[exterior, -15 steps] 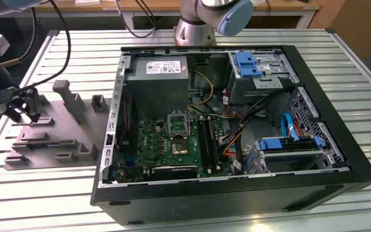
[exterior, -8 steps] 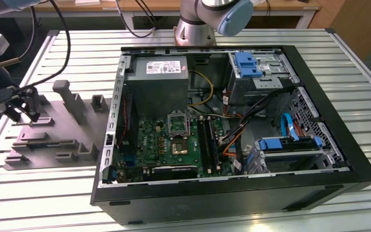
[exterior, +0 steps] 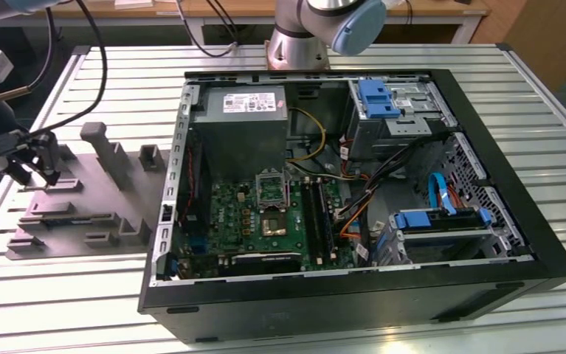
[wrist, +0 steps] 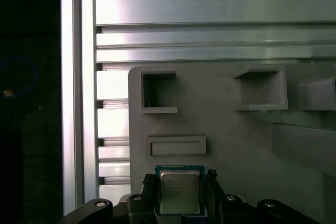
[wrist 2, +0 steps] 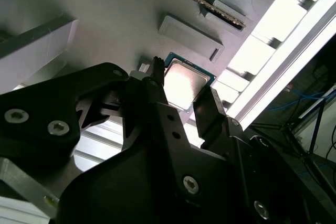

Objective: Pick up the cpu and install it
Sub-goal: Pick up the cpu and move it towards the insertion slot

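1. Open black computer case [exterior: 361,304] sits on the slatted worktop [exterior: 548,103].
2. Grey fixture [exterior: 71,212] lies beside the case, on the exterior view's left.
3. End effector [exterior: 35,175] hangs over the fixture's side farthest from the case.

open computer case [exterior: 361,304] — grey fixture [exterior: 84,210] beside

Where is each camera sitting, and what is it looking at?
Exterior view: off the arm, high up, looking down over the slatted table, the open computer case and the grey fixture; the arm base and end effector show.
First wrist view: on the arm, looking down on the cpu and fixture; end effector parts show.
Second wrist view: on the arm, looking slantwise past the end effector at the cpu.
Both wrist views share the cpu and fixture.
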You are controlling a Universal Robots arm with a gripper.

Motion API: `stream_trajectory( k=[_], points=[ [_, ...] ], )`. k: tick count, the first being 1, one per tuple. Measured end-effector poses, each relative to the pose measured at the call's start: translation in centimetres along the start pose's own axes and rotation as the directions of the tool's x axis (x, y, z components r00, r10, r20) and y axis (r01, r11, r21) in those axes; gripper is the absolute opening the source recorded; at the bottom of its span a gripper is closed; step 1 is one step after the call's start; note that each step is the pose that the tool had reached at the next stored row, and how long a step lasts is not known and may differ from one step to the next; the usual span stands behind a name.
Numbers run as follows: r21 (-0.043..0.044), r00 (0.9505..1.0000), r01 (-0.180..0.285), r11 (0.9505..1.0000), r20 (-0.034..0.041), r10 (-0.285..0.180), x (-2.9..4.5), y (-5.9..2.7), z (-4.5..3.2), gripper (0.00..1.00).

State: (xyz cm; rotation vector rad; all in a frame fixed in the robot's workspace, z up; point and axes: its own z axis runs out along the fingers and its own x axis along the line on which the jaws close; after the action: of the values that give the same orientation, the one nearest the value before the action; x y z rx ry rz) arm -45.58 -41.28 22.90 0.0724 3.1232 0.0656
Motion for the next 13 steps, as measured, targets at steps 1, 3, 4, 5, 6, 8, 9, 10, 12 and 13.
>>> stream_trajectory(
  k=[1,3,4,5,6,8,9,10,12,13],
  points=[
    [0.0,1.0,0.0,1.0,0.0001,0.0,0.0,0.0,-0.02,0.47],
    [0.0,1.0,0.0,1.0,0.0,0.0,0.0,0.0,-0.07,0.47],
    [0.0,1.0,0.0,1.0,0.0,0.0,0.0,0.0,-0.09,0.47],
    [0.0,1.0,0.0,1.0,-0.0001,0.0,0.0,0.01,-0.11,0.47],
    [0.0,1.0,0.0,1.0,0.0,0.0,0.0,0.01,-0.12,0.47],
    [0.0,1.0,0.0,1.0,0.0,0.0,-0.01,0.02,-0.37,0.47],
    [0.0,1.0,0.0,1.0,0.0,0.0,-0.01,0.02,-0.38,0.47],
    [0.0,1.0,0.0,1.0,0.0,0.0,-0.01,0.02,-0.4,0.47],
    [0.0,1.0,0.0,1.0,-0.0001,0.0,-0.01,0.02,-0.44,0.47],
    [0.0,1.0,0.0,1.0,-0.0001,0.0,-0.01,0.02,-0.47,0.47]
  ],
)
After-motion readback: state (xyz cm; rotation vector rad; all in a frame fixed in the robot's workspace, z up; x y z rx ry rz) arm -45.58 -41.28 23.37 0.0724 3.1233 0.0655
